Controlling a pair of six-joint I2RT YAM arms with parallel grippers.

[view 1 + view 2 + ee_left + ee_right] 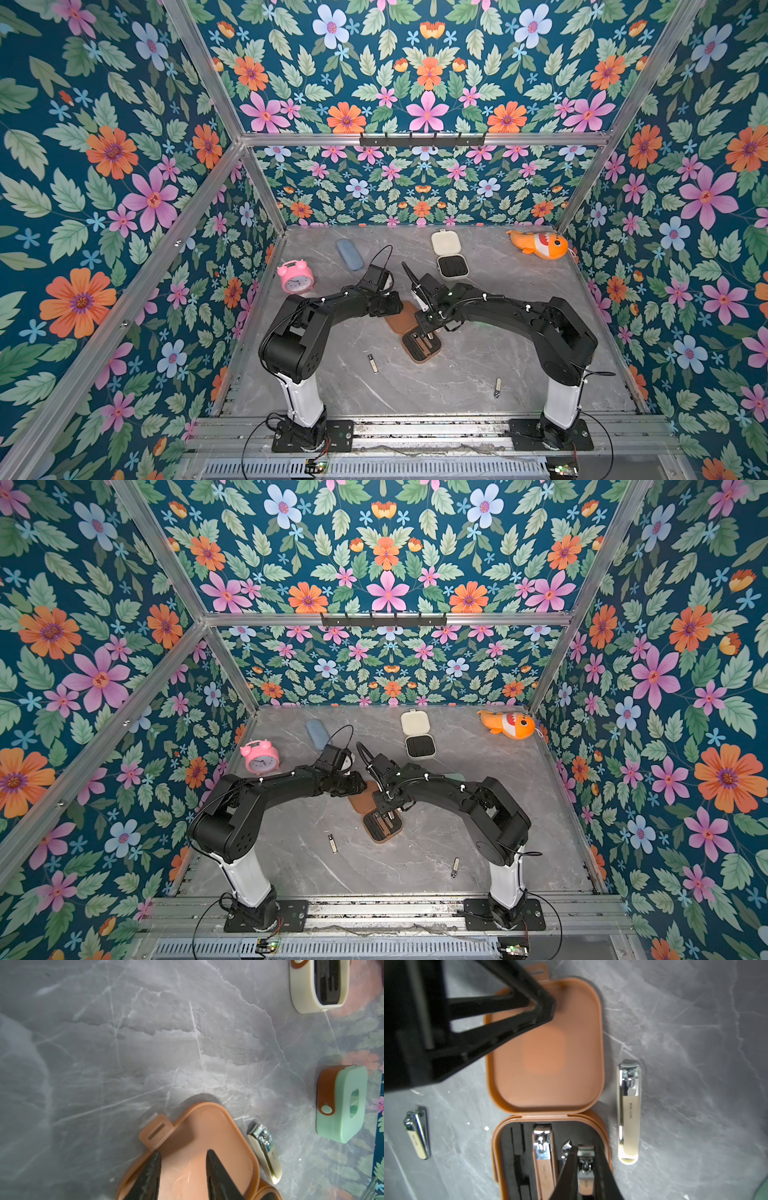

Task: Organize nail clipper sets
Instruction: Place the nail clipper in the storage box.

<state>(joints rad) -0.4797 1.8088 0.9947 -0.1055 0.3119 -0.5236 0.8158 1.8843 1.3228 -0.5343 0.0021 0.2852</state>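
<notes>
My right jaws are closed on a small clipper [585, 1169] seated in the black insert [517, 1147] of the brown case [401, 322], which lies open mid-table [478, 374]. My left jaws stand slightly parted, tips resting on the lid [193, 1136]. A beige clipper [629, 1113] lies just beside the case.

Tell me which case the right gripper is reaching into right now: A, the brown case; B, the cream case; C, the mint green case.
A: the right gripper is closed around a small clipper that sits inside the open brown case.
</notes>
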